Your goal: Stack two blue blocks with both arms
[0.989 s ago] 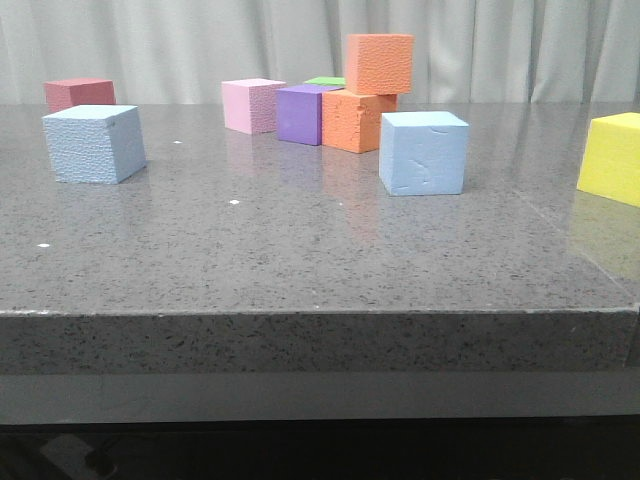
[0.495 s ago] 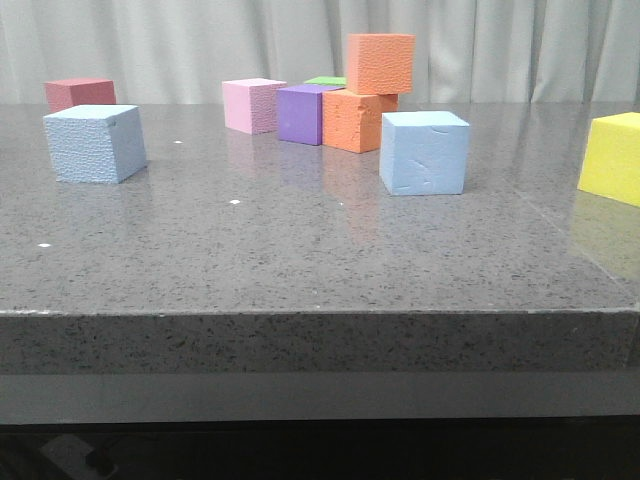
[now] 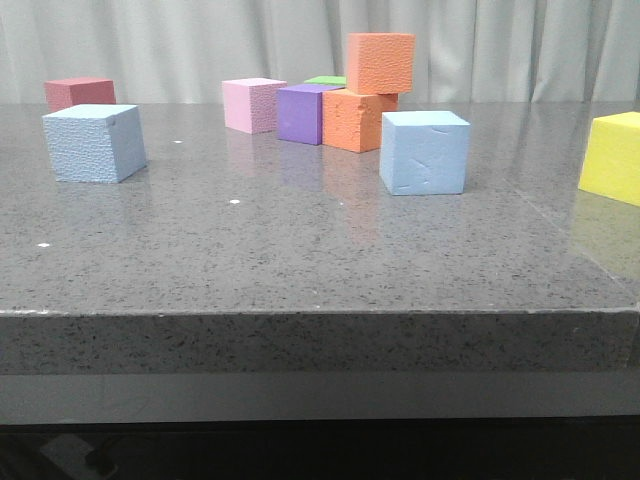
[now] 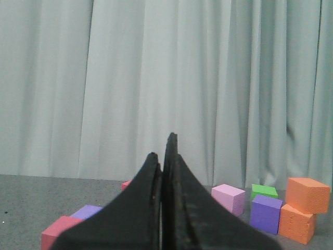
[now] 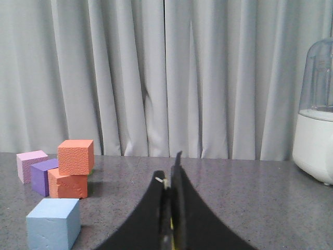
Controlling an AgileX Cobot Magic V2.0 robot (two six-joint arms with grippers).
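Two pale blue blocks stand apart on the grey table. One blue block point(image 3: 93, 143) is at the left, the other blue block point(image 3: 424, 152) right of the middle. Neither arm shows in the front view. In the left wrist view my left gripper point(image 4: 164, 148) is shut with nothing in it, its tips raised against the curtain. A pale lilac-blue cube top point(image 4: 86, 211) peeks out beside it; I cannot tell whether it is the left blue block. My right gripper point(image 5: 171, 166) is shut and empty, and the right blue block point(image 5: 53, 223) sits well off to its side.
Two stacked orange cubes point(image 3: 368, 92) stand at the back with purple point(image 3: 300, 114), pink point(image 3: 252, 104) and green point(image 3: 326, 81) cubes beside them. A red cube point(image 3: 78, 93) sits behind the left blue block, a yellow cube point(image 3: 612, 158) at the right edge. A white appliance point(image 5: 315, 140) stands far right.
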